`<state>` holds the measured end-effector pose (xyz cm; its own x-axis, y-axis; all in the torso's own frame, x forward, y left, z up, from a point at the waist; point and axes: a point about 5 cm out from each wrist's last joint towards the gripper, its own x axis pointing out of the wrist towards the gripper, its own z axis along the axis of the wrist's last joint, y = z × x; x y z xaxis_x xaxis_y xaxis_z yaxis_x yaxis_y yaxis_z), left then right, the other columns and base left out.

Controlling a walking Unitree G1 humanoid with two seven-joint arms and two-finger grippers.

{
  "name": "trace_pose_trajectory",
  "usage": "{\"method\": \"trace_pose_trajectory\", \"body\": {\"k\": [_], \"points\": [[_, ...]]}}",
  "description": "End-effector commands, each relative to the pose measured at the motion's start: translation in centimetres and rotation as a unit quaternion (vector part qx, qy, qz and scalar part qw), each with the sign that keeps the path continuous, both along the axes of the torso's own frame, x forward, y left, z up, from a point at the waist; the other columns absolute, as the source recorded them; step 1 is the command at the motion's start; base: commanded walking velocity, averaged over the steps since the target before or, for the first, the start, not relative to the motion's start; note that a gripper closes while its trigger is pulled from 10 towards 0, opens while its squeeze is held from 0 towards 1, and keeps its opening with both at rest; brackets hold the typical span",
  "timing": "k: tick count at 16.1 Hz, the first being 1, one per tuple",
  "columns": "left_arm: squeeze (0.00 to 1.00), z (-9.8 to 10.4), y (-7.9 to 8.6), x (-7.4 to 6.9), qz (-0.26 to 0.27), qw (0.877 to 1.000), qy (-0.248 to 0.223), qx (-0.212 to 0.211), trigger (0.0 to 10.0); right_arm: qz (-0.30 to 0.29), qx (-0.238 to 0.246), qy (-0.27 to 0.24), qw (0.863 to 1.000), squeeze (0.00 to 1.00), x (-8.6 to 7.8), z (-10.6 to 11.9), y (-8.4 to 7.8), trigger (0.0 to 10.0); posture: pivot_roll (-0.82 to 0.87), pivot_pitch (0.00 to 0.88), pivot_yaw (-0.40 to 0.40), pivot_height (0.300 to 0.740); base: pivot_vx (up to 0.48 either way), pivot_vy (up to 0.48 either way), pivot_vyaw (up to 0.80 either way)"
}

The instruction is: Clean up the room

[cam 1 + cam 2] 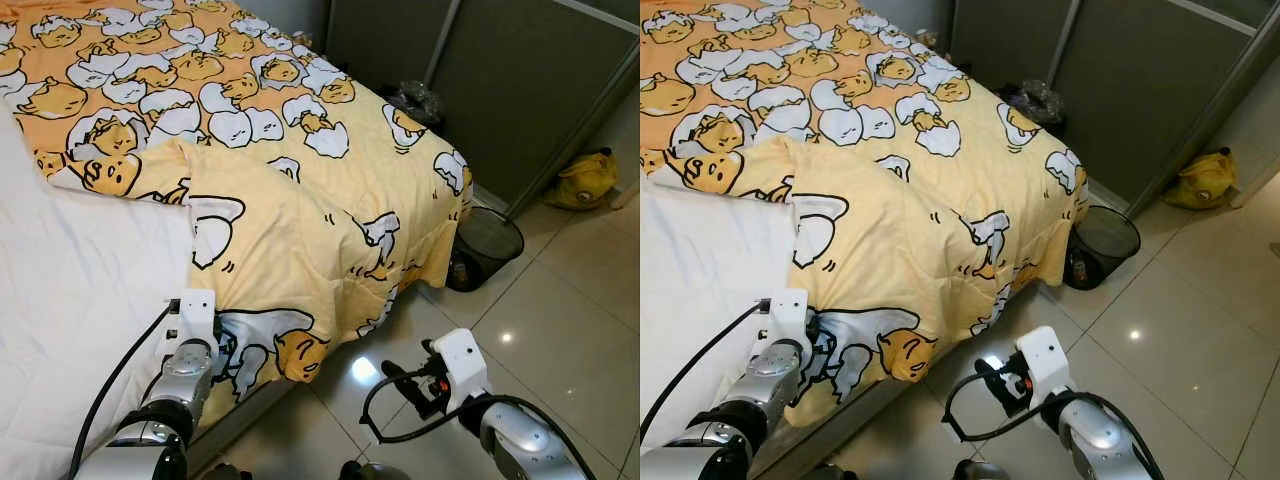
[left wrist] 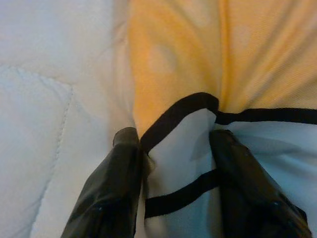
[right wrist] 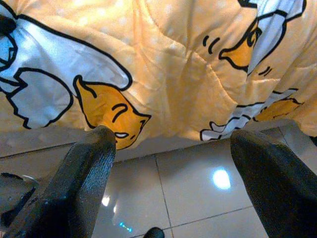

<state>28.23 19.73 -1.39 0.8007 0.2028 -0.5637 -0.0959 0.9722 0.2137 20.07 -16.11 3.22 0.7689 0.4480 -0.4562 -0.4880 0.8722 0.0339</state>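
Observation:
A yellow duvet [image 1: 290,210] printed with cartoon eggs lies across the bed, its corner hanging over the side toward the floor. Beside it the white quilted mattress cover [image 1: 70,300] lies bare. My left gripper [image 2: 173,136] is at the duvet's edge where it meets the white cover, shut on a fold of duvet [image 2: 181,163] that bunches between its fingers. My right gripper [image 3: 173,134] hangs open low over the tiled floor, pointing at the hanging duvet corner [image 3: 148,74] without touching it.
A black mesh waste bin [image 1: 485,245] stands on the floor at the bed's foot corner. A dark plastic bag [image 1: 415,100] sits by the grey sliding doors [image 1: 500,80]. A yellow soft bag [image 1: 585,180] lies against the far wall. Glossy tiles [image 1: 560,320] stretch to the right.

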Motion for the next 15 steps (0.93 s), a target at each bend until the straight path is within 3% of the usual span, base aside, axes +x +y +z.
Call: {"method": "trace_pose_trajectory", "body": {"k": [1,6,10,11,13,15], "points": [[0.00,-1.8,-0.6,-1.8,-0.025,0.999,0.048,0.002,0.0,-0.004,-0.005,0.009,1.000,0.00,-0.1,-0.4,-0.3,10.0,-0.12,0.040,-0.095,0.740,0.000,0.000,0.00],[0.00,-1.4,-1.0,-1.5,-0.058,0.998,0.021,-0.004,0.0,0.002,-0.004,0.007,1.000,0.00,0.5,-0.6,0.0,10.0,-0.10,0.010,-0.087,0.740,0.000,0.000,0.00],[0.00,-1.9,-1.8,-2.1,-0.101,0.994,0.028,0.018,0.0,0.008,-0.002,0.007,1.000,0.00,0.8,-0.9,0.4,10.0,-0.08,0.000,-0.083,0.740,0.000,0.000,0.00],[0.00,-2.1,-1.9,-2.3,-0.110,0.993,0.037,0.029,10.0,0.010,-0.002,0.007,1.000,0.00,1.0,-1.0,0.5,10.0,-0.08,0.000,-0.082,0.740,0.000,0.000,0.00],[0.00,-2.3,-1.7,-2.5,-0.121,0.990,0.044,0.049,10.0,0.013,-0.001,0.005,1.000,0.00,1.2,-1.0,0.7,10.0,-0.07,0.000,-0.081,0.740,0.000,0.000,0.00],[0.00,-2.0,-1.4,-2.5,-0.107,0.993,0.022,0.038,10.0,0.014,0.000,0.004,1.000,0.00,1.3,-1.0,0.8,10.0,-0.07,0.000,-0.079,0.740,0.000,0.000,0.00]]}}
